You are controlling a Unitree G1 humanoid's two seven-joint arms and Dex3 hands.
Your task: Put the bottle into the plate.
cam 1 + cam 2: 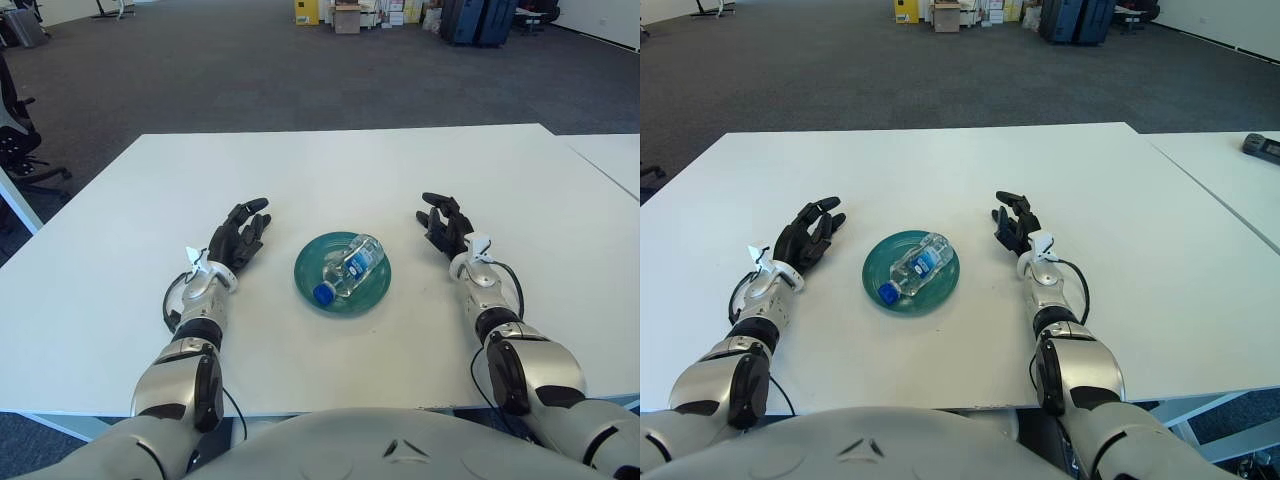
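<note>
Where bottle [350, 266] lies in plate [375, 288], left hand [238, 237], right hand [446, 224] flanking

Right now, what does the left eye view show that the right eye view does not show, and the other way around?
Only the left eye view shows the black office chair at its left edge. Only the right eye view shows a small dark device on the neighbouring table at the far right.

Both show the white table, the green plate with the bottle lying on its side in it, the left hand left of the plate and the right hand right of it, both open, holding nothing.
</note>
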